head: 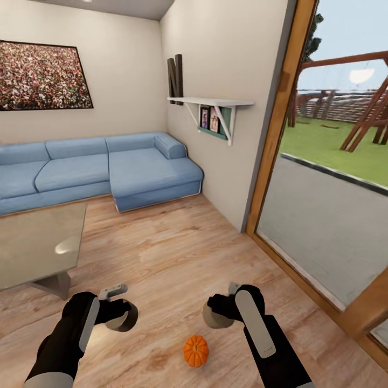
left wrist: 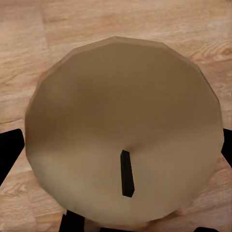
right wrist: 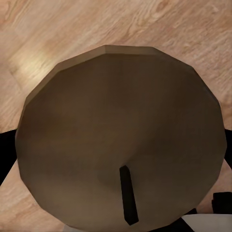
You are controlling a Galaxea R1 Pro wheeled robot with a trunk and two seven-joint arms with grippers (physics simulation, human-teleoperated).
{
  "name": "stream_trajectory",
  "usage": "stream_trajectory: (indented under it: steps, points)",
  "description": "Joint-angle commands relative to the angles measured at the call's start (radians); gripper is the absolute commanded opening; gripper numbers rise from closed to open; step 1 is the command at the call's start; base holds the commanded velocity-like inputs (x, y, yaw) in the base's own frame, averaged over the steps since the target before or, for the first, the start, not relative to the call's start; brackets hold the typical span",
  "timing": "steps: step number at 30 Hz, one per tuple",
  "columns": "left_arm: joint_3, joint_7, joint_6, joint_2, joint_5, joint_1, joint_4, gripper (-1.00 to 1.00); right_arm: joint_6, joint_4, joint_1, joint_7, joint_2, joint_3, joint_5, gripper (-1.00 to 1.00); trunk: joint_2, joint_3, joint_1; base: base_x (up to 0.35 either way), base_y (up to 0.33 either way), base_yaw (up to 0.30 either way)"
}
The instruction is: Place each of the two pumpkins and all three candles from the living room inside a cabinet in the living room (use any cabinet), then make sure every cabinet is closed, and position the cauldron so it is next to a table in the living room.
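Observation:
An orange ribbed pumpkin (head: 195,350) sits on the wood floor between my two arms, close in front of me. My left gripper (head: 119,319) is shut on a tan-grey candle (head: 124,322). In the left wrist view that candle (left wrist: 123,130) shows its round top and dark wick, with black fingers (left wrist: 9,150) at its sides. My right gripper (head: 218,315) is shut on a second candle (head: 215,319), which the right wrist view shows as a brown disc (right wrist: 121,135) with a wick. The glass-topped table (head: 32,242) stands to the left. The cabinet is out of view.
A blue corner sofa (head: 97,170) lines the far wall under a framed picture (head: 43,75). A white wall shelf (head: 213,105) juts from the right wall. A wood-framed glass door (head: 280,124) runs along the right. Bare wood floor (head: 178,242) stretches ahead.

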State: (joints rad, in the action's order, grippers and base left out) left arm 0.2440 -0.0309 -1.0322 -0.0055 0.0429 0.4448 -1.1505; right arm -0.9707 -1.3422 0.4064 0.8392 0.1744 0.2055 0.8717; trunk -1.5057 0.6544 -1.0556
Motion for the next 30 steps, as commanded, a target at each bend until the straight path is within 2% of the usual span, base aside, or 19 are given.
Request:
stream_trajectory:
  steps: [1, 30]
  points:
    - [0.000, 0.000, 0.000, 0.000, 0.002, 0.000, 0.000, -1.00, 0.001, 0.000, 0.000, 0.000, 0.000, 0.000, 0.001, -1.00, 0.000, 0.000, 0.000, 0.000, 0.000, 0.288]
    - [0.000, 0.000, 0.000, -0.001, 0.002, 0.000, 0.000, -1.00, 0.000, 0.000, 0.000, 0.000, 0.000, 0.000, 0.001, -1.00, 0.000, 0.000, 0.000, 0.000, 0.000, 0.288]
